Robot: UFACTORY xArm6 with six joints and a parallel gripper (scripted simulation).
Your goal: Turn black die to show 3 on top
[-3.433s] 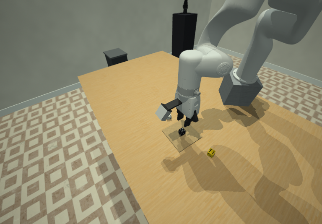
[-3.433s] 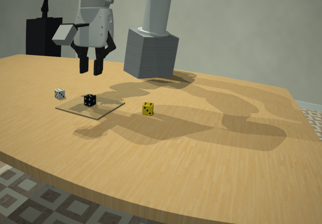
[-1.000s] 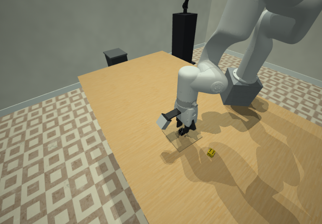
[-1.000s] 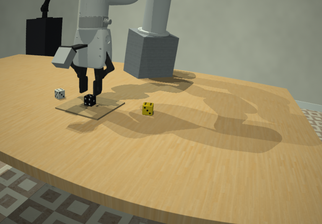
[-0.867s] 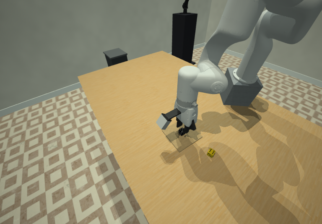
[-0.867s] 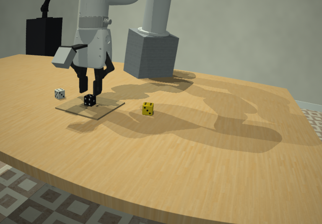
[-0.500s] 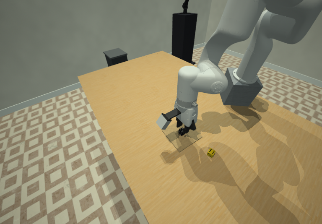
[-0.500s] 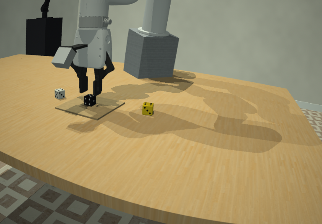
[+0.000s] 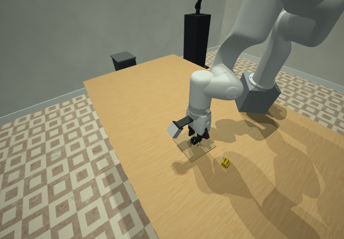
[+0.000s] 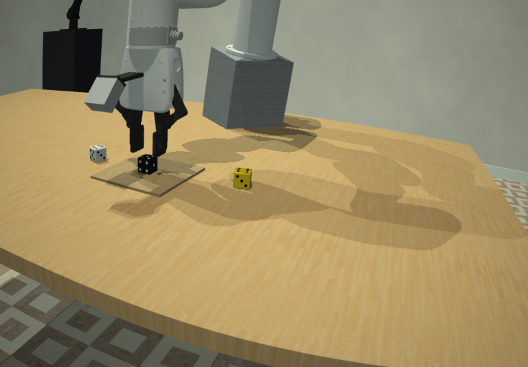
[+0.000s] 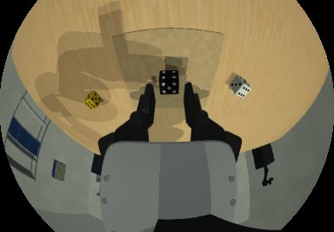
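Note:
The black die (image 10: 147, 163) lies flat on the thin translucent mat (image 10: 147, 175), near the mat's middle. It also shows in the top view (image 9: 193, 140) and in the wrist view (image 11: 169, 82), where its top face shows several white pips. My gripper (image 10: 148, 150) hangs straight down just above the die, its fingers partly open and empty. In the wrist view the fingertips stand on either side of the die, a little above it and apart from it.
A white die (image 10: 97, 153) lies on the table left of the mat. A yellow die (image 10: 242, 178) lies right of the mat. The arm's grey base block (image 10: 247, 86) stands behind them. The table's edge runs along the front.

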